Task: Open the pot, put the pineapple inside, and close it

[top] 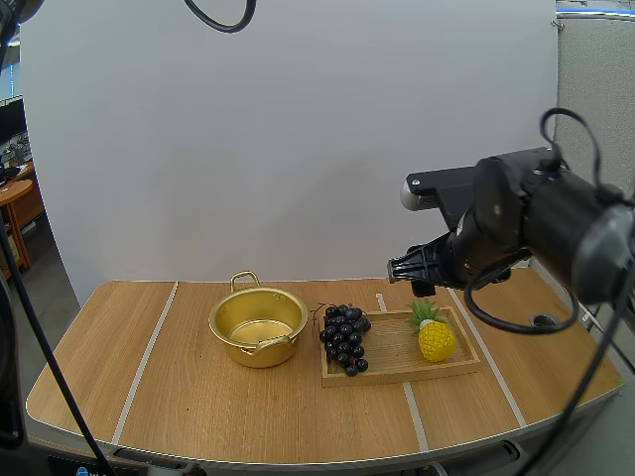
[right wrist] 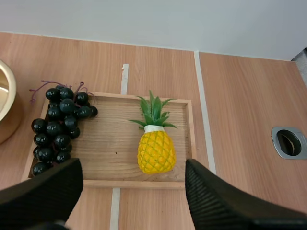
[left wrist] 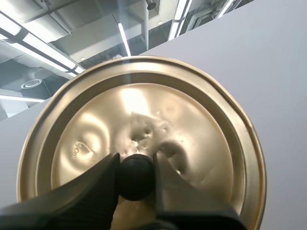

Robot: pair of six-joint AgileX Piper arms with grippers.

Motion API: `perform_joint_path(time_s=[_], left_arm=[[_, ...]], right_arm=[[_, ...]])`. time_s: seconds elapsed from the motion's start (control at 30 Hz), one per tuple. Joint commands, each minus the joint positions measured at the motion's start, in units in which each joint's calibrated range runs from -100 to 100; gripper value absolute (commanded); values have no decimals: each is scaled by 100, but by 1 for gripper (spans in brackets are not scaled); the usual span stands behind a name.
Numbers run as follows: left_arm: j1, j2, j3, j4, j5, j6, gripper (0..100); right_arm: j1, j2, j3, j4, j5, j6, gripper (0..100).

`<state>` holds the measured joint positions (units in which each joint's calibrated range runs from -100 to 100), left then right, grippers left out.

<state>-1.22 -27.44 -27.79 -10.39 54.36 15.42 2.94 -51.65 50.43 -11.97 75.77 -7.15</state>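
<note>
High view: right claw [top: 395, 270] hovers above the tray [top: 397, 373], pineapple [top: 436, 339] just below it, open pot [top: 260, 353] left of the grapes [top: 344, 337].

Left wrist: left claw [left wrist: 135, 167] pinches the lid [left wrist: 192, 120] by its black knob [left wrist: 136, 178].

Right wrist: right claw spread wide, empty, pineapple lying beneath between its fingers.

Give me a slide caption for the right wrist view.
Open right gripper hovers above the pineapple lying on the wooden tray beside the grapes.

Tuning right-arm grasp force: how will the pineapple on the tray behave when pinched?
The pineapple lies on its side on the wooden tray; its rounded body may roll if nudged. It looks like a moulded toy, probably light and stiff. The leaf crown looks thin, likely a poor grip.
</note>
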Motion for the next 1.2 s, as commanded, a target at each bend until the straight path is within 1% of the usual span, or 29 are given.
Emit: perform_joint_path(time_s=[0.0,0.1,0.27,0.37,0.53,0.73,0.87,1.0,1.17], left_arm=[[4,-47,-50,7,-203,-35,0],[4,-47,-50,7,-203,-35,0],[4,-47,-50,7,-203,-35,0],[4,-47,-50,7,-203,-35,0],[4,-47,-50,7,-203,-35,0],[4,-47,-50,7,-203,-35,0],[4,-47,-50,7,-203,-35,0],[4,-47,-50,7,-203,-35,0],[4,-47,-50,7,-203,-35,0]], right_arm=[[-18,441,-60,-68,-304,49,100],[-82,904,-60,-68,-576,49,100],[-438,1524,-60,-68,-1247,-16,100],[-656,1851,-75,-16,-1469,-336,100],[-877,2402,-252,382,-1488,-948,100],[-919,2717,-575,945,-1251,-1553,100],[-919,2802,-635,945,-1293,-1561,100],[-919,2971,-635,1077,-1346,-1767,100],[-919,3186,-635,1128,-1445,-1781,100]])
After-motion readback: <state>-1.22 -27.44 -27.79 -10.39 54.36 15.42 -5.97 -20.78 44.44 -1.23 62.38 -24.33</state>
